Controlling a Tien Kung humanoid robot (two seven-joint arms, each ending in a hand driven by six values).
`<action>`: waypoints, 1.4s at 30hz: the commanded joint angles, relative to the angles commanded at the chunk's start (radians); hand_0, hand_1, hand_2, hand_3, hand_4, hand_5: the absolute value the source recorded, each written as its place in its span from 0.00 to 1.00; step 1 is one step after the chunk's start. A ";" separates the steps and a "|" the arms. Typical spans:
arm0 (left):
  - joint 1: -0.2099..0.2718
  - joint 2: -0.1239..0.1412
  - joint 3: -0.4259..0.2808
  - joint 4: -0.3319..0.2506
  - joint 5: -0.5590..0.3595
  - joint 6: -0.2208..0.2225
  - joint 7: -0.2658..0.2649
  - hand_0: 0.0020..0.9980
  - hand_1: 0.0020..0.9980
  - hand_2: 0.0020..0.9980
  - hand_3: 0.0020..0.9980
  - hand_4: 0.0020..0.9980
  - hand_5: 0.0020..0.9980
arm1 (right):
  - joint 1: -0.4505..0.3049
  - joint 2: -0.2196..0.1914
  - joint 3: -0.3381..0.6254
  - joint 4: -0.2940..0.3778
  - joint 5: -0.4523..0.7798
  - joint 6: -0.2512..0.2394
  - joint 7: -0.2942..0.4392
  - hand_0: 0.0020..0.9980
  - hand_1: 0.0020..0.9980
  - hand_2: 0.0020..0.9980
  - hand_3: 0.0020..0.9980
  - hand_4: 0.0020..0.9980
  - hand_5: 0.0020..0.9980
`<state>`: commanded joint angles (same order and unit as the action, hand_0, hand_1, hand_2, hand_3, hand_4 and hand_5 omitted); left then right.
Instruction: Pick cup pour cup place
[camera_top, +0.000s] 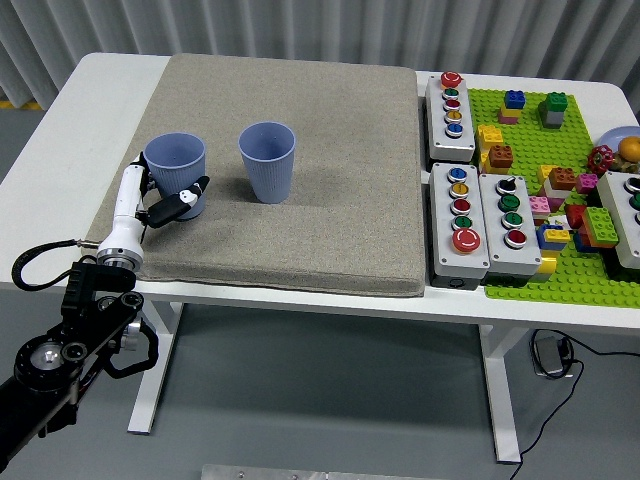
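Blue cup (176, 172) sits gripped in the left robot hand (160, 200) beside 1 matching cup (267, 160); no writing readable.

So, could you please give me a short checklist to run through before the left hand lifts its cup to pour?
1. Left hand wraps the left blue cup: ok.
2. That cup is upright: ok.
3. Target blue cup is upright on the grey mat, apart from the held one: ok.
4. Space between the cups is free: ok.
5. Held cup's contents: cannot tell.
6. Grip firmness: cannot tell.
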<state>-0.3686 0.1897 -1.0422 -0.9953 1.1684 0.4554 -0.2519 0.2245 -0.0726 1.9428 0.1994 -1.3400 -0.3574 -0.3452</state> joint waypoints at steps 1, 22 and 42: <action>0.000 0.000 0.000 0.000 0.000 0.000 -0.001 0.64 0.65 0.72 0.66 0.82 0.26 | 0.000 0.000 0.000 0.000 0.000 0.000 0.000 0.67 0.56 0.49 0.54 0.06 0.42; 0.021 0.003 -0.017 -0.047 0.070 0.046 0.006 0.51 0.52 0.58 0.54 0.76 0.23 | -0.004 0.000 0.001 0.000 -0.004 0.000 -0.002 0.67 0.56 0.49 0.54 0.05 0.42; -0.033 0.101 -0.087 -0.224 0.614 -0.089 0.238 0.42 0.45 0.49 0.48 0.74 0.22 | -0.008 -0.005 -0.006 -0.001 0.007 -0.002 0.003 0.67 0.56 0.49 0.54 0.05 0.42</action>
<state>-0.4016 0.2905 -1.1288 -1.2192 1.7824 0.3661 -0.0138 0.2164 -0.0773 1.9370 0.1987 -1.3332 -0.3589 -0.3420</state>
